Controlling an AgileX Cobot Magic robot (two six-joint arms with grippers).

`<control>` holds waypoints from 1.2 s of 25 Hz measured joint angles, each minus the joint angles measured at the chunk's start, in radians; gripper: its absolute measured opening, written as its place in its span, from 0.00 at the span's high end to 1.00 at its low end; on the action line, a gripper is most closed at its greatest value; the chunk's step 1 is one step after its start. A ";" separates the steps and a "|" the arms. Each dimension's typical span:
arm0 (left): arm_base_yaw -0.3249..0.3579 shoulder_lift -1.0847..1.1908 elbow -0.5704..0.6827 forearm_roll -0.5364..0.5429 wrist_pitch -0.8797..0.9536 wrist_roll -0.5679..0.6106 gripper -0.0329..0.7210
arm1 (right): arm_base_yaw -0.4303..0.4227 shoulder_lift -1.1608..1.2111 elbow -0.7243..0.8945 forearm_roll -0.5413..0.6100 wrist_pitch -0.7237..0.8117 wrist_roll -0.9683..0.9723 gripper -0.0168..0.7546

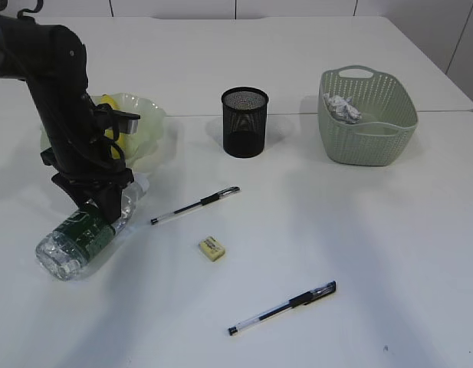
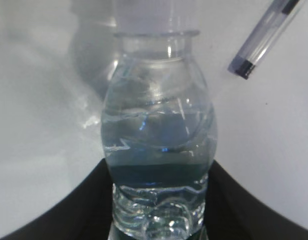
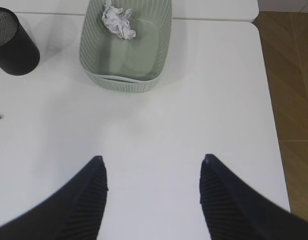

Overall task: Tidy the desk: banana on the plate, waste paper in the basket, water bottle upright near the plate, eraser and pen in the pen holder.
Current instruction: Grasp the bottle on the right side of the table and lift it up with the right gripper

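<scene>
1. Left gripper [image 1: 98,208] is down over the bottle [image 1: 83,234], jaws on either side of its body just above the green label; the wrist view shows the dark fingers [image 2: 74,210] flanking the clear body – closed on the bottle.
2. Bottle lies on its side on the table [image 1: 336,230], base toward the front-left edge, cap end toward the plate [image 1: 148,126].
3. Plate sits at the left, behind the left arm; the banana [image 1: 110,103] shows as a bit of yellow on it, mostly hidden by the arm.
4. Right gripper [image 3: 154,172] hangs above bare table with jaws wide apart, holding nothing – not seen in the exterior view.
5. Basket [image 1: 366,142] stands near the right rear table edge; the paper [image 1: 343,107] is inside, at its left side.
6. Holder [image 1: 244,123] stands upright mid-table, between plate and basket.
7. Upper pen [image 1: 195,205], eraser [image 1: 211,248] and lower pen [image 1: 282,308] lie apart on the table in front of the holder.
8. Open room: wide bare table at the right front, below the basket; the strip between holder and basket is bare too.
</scene>
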 joint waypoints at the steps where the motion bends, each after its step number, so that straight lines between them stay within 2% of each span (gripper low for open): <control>1: 0.000 0.000 0.000 0.000 -0.004 0.000 0.49 | 0.000 0.000 0.000 0.000 0.000 0.000 0.41; 30: 0.000 -0.004 0.000 -0.024 -0.081 0.000 0.49 | 0.000 0.000 0.000 0.000 0.000 0.000 0.42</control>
